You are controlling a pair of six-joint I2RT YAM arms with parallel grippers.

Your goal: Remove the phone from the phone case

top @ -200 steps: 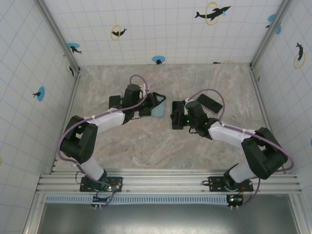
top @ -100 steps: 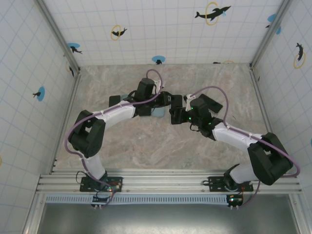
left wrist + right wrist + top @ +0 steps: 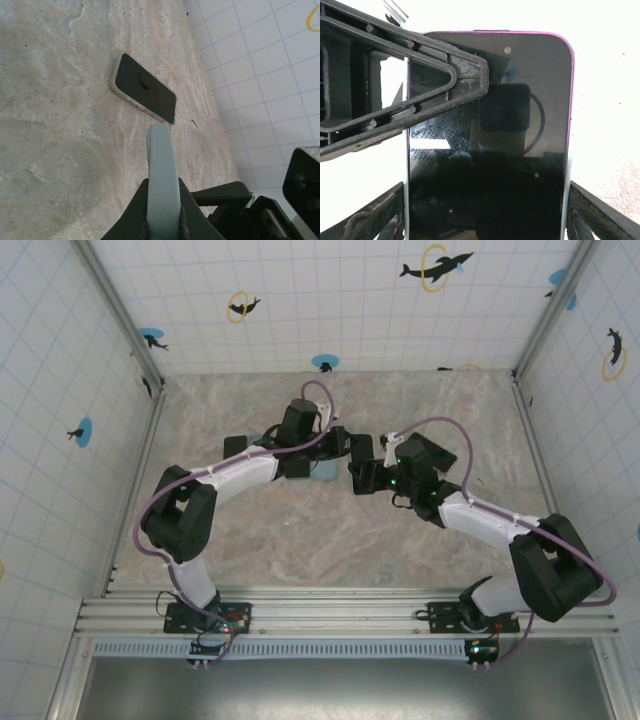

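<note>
Readable text: we find none in any view.
Phone screen (image 3: 490,165): dark and glossy, no letters or numbers we can read.
Wall decals (image 3: 436,266): dolphin shapes with rings, pictures only, no wording.

The table (image 3: 55,130) has a stone-look top, beige and veined, matt, with fine pits and dark specks. The phone case (image 3: 162,175) is pale blue-grey, smooth and matt, soft plastic or rubber in appearance. The phone (image 3: 520,165) has a black glass face, highly glossy, with mirror-like reflections and a thin magenta edge. The second phone (image 3: 145,89) has a dark glossy face and a pale silvery rim. The finger (image 3: 420,114) is black plastic, matt and scuffed. The rails (image 3: 340,615) are bare ribbed metal
</note>
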